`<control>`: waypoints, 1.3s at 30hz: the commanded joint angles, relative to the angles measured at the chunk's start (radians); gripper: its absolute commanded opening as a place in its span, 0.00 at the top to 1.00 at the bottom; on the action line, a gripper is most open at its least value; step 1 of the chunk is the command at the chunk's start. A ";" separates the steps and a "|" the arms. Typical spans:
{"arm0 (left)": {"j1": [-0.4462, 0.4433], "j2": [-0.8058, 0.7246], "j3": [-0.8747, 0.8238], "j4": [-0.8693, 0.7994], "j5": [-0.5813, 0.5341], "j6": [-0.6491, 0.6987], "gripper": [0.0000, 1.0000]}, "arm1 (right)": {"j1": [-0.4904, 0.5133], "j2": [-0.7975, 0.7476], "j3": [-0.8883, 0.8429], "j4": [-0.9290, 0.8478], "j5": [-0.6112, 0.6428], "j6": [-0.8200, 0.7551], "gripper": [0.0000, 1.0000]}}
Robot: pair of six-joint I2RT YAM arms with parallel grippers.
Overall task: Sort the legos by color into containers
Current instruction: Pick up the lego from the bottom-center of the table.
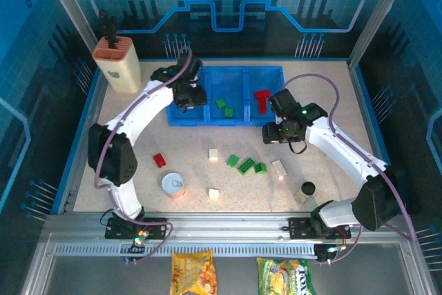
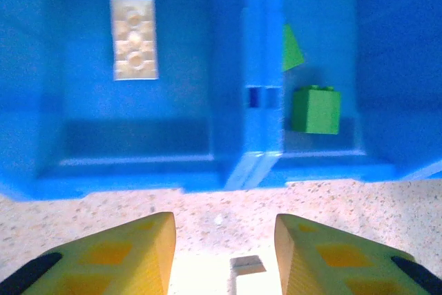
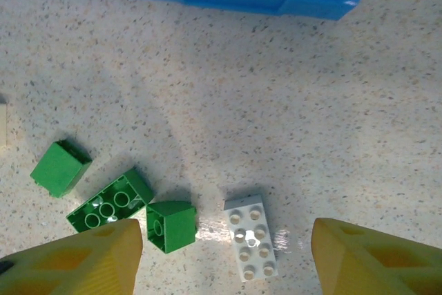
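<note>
The blue three-part tray lies at the back of the table. One white lego rests in its left compartment, two green legos in the middle one, and two red legos in the right one. My left gripper hovers at the tray's front left, its yellow fingers shut on a bright white lego. My right gripper hangs open above a white lego on the table, with green legos to its left. A red lego and two more white legos lie loose.
A round silver can stands near the front left. A small black cap sits at the front right. The cream holder with an orange top stands at the back left corner. Raised blue borders edge the table.
</note>
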 commanded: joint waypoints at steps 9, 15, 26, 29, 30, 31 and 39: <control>0.220 -0.216 -0.208 -0.053 0.144 0.131 0.56 | 0.088 0.107 -0.002 0.004 -0.093 -0.093 0.32; 0.314 -0.291 -0.322 0.019 0.161 0.155 0.56 | 0.167 0.193 0.031 -0.001 -0.096 -0.131 0.29; 0.355 -0.345 -0.467 0.183 0.177 0.168 0.56 | 0.269 0.352 0.106 -0.016 -0.065 -0.193 0.20; 0.358 -0.335 -0.473 0.189 0.187 0.166 0.56 | 0.283 0.391 0.121 -0.015 -0.062 -0.204 0.18; 0.360 -0.330 -0.470 0.186 0.190 0.164 0.56 | 0.288 0.403 0.125 -0.015 -0.062 -0.208 0.17; 0.362 -0.329 -0.469 0.189 0.195 0.163 0.56 | 0.290 0.414 0.127 -0.015 -0.062 -0.211 0.16; 0.371 -0.326 -0.471 0.193 0.202 0.161 0.56 | 0.303 0.471 0.119 0.003 -0.064 -0.214 0.09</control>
